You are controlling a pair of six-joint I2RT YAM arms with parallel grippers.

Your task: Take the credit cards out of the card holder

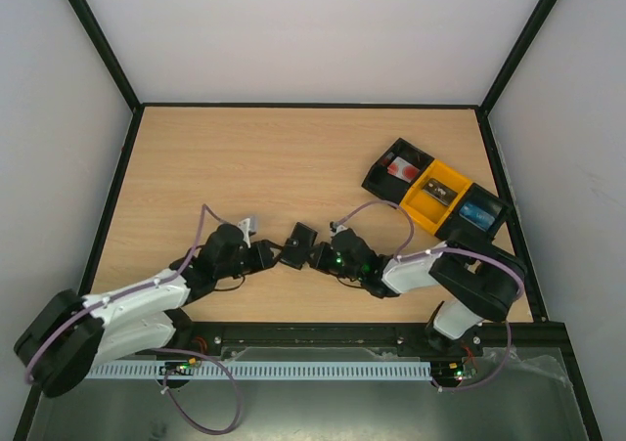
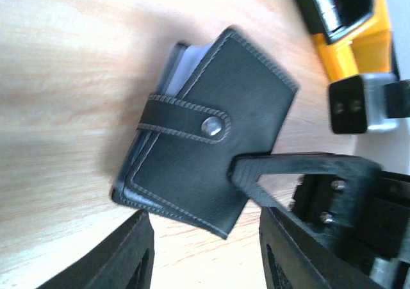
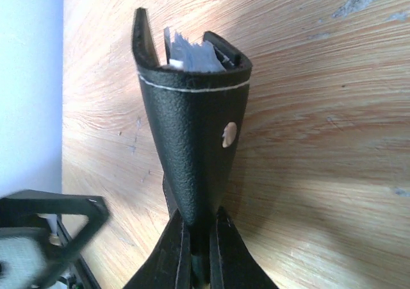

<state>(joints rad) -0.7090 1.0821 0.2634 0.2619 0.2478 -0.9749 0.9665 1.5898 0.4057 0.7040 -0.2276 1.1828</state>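
Right gripper (image 3: 195,254) fingers pinch together on the lower edge of the card holder (image 3: 192,141) near mid-table, strap fastened, credit cards (image 3: 189,57) peeking out at 12 o'clock. From above, left gripper (image 2: 205,260) at its 9 o'clock, jaws apart, touching nothing; tray (image 1: 411,204) at 2 o'clock

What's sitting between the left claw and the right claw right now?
The card holder, clamped by the right claw, with the left claw open on its other side; the top view shows it.

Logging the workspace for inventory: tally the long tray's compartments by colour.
Black compartments: 2
Yellow compartment: 1
Total: 3
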